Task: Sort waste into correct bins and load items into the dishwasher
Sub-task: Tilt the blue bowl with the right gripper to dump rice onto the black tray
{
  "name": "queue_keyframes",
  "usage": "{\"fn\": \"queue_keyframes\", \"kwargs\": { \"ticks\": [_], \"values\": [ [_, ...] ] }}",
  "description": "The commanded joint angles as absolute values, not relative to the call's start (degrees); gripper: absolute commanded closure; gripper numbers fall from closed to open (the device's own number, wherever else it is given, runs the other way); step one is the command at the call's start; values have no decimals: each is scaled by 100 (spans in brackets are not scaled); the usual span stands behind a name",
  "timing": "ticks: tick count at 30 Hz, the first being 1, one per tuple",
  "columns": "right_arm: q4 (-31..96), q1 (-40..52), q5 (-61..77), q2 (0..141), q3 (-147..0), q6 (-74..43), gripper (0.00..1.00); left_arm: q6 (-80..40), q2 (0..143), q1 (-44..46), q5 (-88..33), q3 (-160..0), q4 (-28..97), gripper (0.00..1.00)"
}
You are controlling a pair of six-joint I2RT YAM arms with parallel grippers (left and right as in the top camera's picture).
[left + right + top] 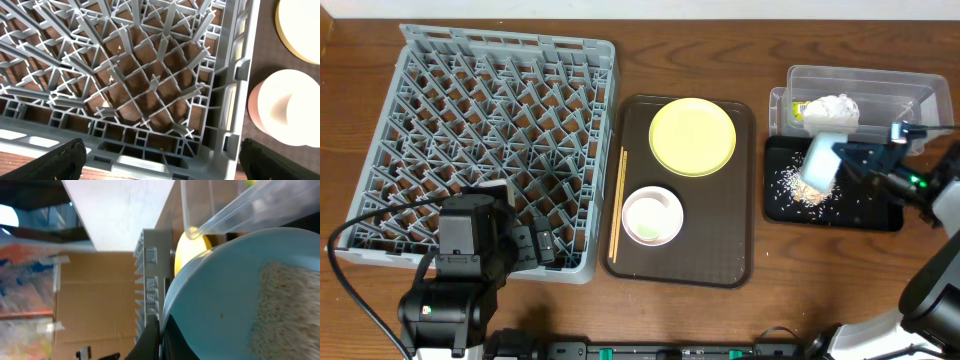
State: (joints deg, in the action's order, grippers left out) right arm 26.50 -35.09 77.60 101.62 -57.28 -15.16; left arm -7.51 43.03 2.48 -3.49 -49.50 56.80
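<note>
My right gripper [847, 158] is shut on the rim of the small light-blue bowl [818, 162] and holds it tipped on its side over the black tray [865, 215], where beige crumbs [798, 190] lie. In the right wrist view the fingers [161, 335] pinch the bowl's rim [225, 290], and crumbs [290, 305] cling inside. The clear tub [912, 85] behind holds the white napkin [830, 108] and a green-yellow scrap [798, 108]. My left gripper [535, 245] is open and empty over the front right corner of the grey dish rack [500, 120], as its wrist view shows [162, 167].
The brown serving tray [730, 265] in the middle carries the pale-yellow plate [692, 136], the white-pinkish bowl [652, 215] and the chopsticks [618, 205] along its left edge. The bowl [285, 112] and plate [300, 27] also show to the right in the left wrist view.
</note>
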Motion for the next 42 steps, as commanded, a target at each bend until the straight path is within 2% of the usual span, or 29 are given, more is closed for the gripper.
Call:
{"fn": "queue_keyframes", "kwargs": {
  "ticks": [1,15,30,42],
  "values": [
    [2652,-3745,8132,10202,-5837,-1734,99,-779,4309,270,-340,-5059,5695,2],
    [2657,-4436,8348,10202,-5837,-2257,99,-779,4309,270,-340,-5059,5697,2],
    [2655,-4418,8930,10202,-5837,-4077,99,-779,4309,270,-340,-5059,5697,2],
    [2281,-4429,8927,10202,-5837,-4838,99,-779,4309,270,-340,-5059,5695,2]
  ]
}}
